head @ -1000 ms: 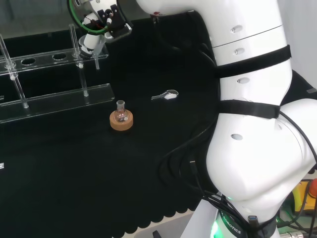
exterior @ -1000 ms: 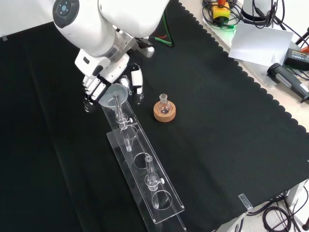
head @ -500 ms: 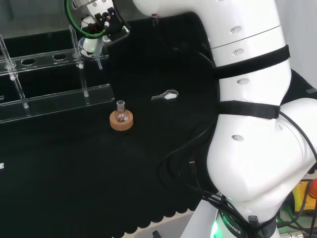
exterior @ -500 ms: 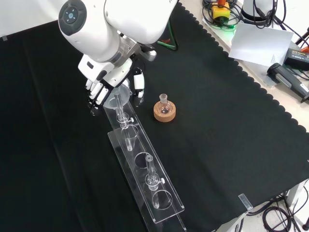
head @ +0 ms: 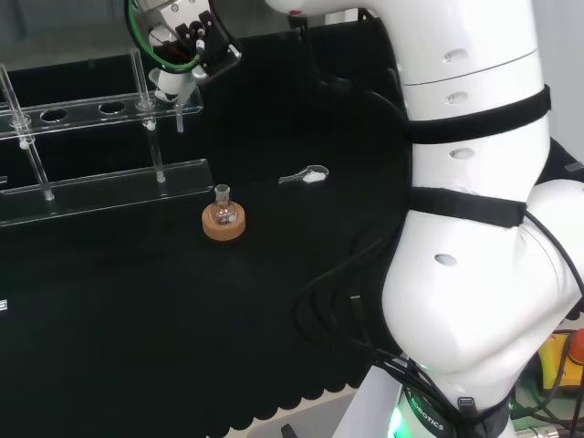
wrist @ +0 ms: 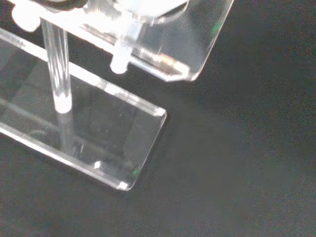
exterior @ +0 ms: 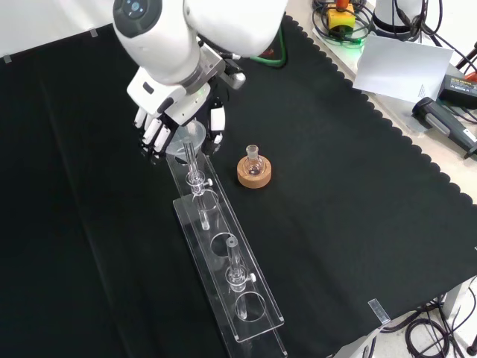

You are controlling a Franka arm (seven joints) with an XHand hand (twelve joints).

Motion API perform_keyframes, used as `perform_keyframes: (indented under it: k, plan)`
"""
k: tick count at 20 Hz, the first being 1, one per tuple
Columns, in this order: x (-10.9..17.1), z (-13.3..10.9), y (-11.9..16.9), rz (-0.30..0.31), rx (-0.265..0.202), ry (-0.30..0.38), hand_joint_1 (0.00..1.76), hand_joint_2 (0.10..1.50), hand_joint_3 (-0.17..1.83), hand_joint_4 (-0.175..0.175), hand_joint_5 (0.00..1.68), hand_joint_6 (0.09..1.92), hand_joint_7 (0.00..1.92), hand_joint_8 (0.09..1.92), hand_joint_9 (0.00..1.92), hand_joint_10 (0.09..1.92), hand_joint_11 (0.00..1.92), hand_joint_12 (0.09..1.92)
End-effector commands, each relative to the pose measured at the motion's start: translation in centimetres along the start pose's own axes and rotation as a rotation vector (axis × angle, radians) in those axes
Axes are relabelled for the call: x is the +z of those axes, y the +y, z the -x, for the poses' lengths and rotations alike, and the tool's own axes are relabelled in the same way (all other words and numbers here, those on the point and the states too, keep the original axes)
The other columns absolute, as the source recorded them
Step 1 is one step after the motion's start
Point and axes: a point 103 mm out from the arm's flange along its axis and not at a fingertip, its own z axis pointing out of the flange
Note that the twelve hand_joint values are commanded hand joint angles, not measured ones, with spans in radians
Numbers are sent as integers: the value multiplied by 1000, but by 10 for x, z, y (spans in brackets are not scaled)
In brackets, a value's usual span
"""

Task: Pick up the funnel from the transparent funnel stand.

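Observation:
The hand (exterior: 170, 112) hangs over the far end of the clear funnel stand (exterior: 253, 317) in the front view, fingers on one side and thumb on the other, curled round the cone of a clear funnel (exterior: 188, 136). From the head view the hand (head: 178, 41) sits at the stand's right end (head: 100, 187), and the funnel (head: 171, 89) points its stem down beside the upper shelf. Up close in the wrist view, the funnel's stem (wrist: 121, 53) ends below the upper shelf of the stand (wrist: 148, 116); whether it still passes through a hole is hidden.
A small round flask on a cork ring (exterior: 254, 170) stands just right of the stand in the front view, also the flask on its ring (head: 224, 219). A small clear scoop (head: 306, 176) lies farther right in the head view. Thin upright posts (exterior: 232, 261) rise from the stand.
The hand with the funnel has shifted a little up and to the right in the front view, and the arm's link above it has swung the same way. The flask has stayed put.

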Motion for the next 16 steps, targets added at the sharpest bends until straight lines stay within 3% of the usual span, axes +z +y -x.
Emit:
perform_keyframes:
  k: [1,16]
  plan:
    - [-25,5,-12,65,20,-58,754,742,505,-40,584,561,415,654,810,450,614,1256]
    - [-52,11,-64,85,47,-130,822,712,560,-42,640,719,527,660,1042,403,736,1182]
